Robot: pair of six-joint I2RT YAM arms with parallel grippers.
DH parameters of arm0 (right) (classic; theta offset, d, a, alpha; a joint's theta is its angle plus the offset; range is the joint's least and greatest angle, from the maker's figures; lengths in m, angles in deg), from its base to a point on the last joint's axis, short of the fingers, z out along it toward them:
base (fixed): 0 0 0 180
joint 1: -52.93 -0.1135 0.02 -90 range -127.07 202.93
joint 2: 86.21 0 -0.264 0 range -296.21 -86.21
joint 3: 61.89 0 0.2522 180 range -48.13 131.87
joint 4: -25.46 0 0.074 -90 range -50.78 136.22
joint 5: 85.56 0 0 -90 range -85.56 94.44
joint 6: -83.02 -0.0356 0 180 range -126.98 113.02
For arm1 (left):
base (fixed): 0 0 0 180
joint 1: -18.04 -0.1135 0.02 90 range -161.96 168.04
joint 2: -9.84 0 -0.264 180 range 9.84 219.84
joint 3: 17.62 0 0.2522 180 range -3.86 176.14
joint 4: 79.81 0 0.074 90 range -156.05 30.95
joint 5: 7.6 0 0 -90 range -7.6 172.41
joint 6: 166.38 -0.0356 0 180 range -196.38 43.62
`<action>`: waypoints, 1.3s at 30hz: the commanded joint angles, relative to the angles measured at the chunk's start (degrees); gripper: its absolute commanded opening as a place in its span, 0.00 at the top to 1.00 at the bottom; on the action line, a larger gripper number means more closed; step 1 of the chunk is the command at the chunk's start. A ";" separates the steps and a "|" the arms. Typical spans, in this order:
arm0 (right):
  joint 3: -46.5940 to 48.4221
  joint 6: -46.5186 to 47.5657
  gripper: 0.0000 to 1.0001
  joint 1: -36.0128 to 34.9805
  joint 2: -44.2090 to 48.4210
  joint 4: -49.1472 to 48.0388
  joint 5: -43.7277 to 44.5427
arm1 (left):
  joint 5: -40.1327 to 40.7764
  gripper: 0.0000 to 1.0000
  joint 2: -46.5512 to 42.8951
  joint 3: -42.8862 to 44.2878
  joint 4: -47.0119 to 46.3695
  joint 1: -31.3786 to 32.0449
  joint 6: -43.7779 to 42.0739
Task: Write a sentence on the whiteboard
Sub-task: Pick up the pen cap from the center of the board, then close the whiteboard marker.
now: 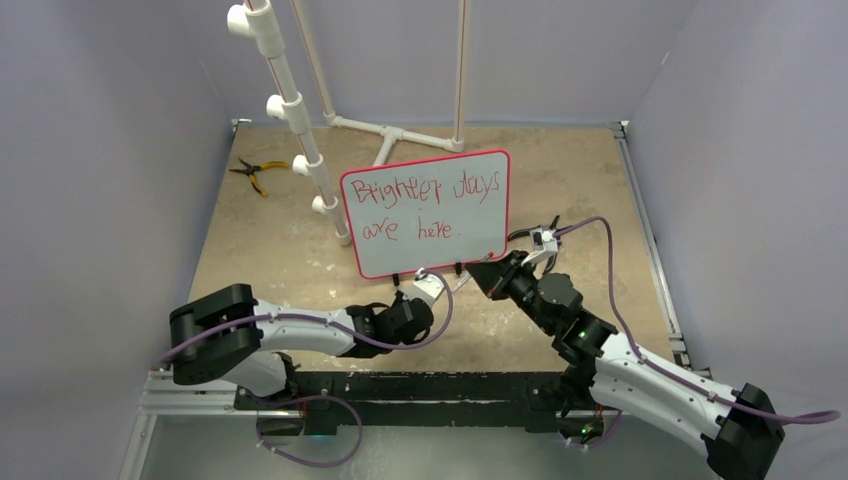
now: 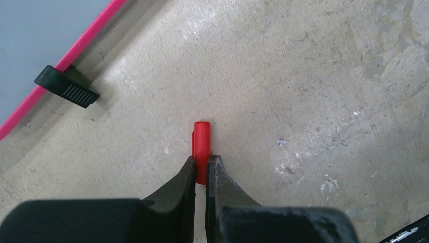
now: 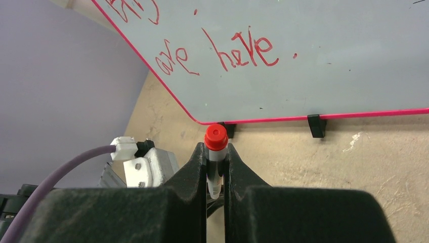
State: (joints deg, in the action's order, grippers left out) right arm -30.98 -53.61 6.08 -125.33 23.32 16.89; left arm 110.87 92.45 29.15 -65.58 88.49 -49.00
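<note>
We see the whiteboard (image 1: pixel 440 240) standing upright on its black feet at mid-desk (image 1: pixel 580 200). It faces both arms, and its red frame leans slightly to one side. The sentence (image 1: pixel 420 205) fills its upper and middle part in two rows of red handwriting, "Brighter days" over "are here."

The left tool sits low and the right one well above the desk, both just in front of the board's bottom edge. From above, the left tool (image 1: pixel 430 287) lies near the middle of that edge, so the lettering is at its 12 o'clock. The right tool (image 1: pixel 487 270) is near the bottom right corner, at 5 o'clock from the board's centre, and the writing is at its 11 o'clock. Neither tool touches the board.

In the left wrist view, the left tool (image 2: pixel 201 164) has its fingers together on a red cap (image 2: pixel 201 142), which sticks out past the fingertips over bare desk. The board's edge and one foot (image 2: pixel 66 86) are at 10 o'clock, apart from the cap.

In the right wrist view, the right tool (image 3: pixel 216 149) is clamped on a marker (image 3: pixel 216 139), its round red end toward the board. The words "are here" are at 12 o'clock from the fingertips, and the bottom frame with two feet (image 3: pixel 317 125) crosses just above them.

Yellow-handled pliers (image 1: pixel 258 172) lie at 10 o'clock from the board, beside a white pipe stand (image 1: pixel 290 110).
</note>
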 commanded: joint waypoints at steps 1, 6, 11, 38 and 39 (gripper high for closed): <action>1.29 -0.81 1.00 -0.08 1.03 0.43 -1.28 | 0.63 1.00 0.58 0.04 0.92 1.15 0.07; 0.37 -2.00 1.00 -0.09 1.50 0.54 -5.21 | -0.89 1.00 -3.96 -3.91 -6.78 1.42 2.11; -3.08 -5.59 1.00 -0.08 2.42 -4.06 -10.45 | -8.25 1.00 -11.24 -11.74 -20.41 1.79 0.51; -4.75 -9.19 1.00 -0.08 -4.23 -7.94 -13.75 | -20.31 1.00 -21.88 -20.71 -32.21 2.32 -1.38; -4.69 -9.11 1.00 -0.08 -4.42 -7.85 -13.77 | -20.15 1.00 -21.92 -20.79 -32.35 2.30 -1.24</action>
State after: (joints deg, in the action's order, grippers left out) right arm -36.45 -62.07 6.08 -129.61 17.73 2.99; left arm 91.38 71.53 8.54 -94.60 90.24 -50.01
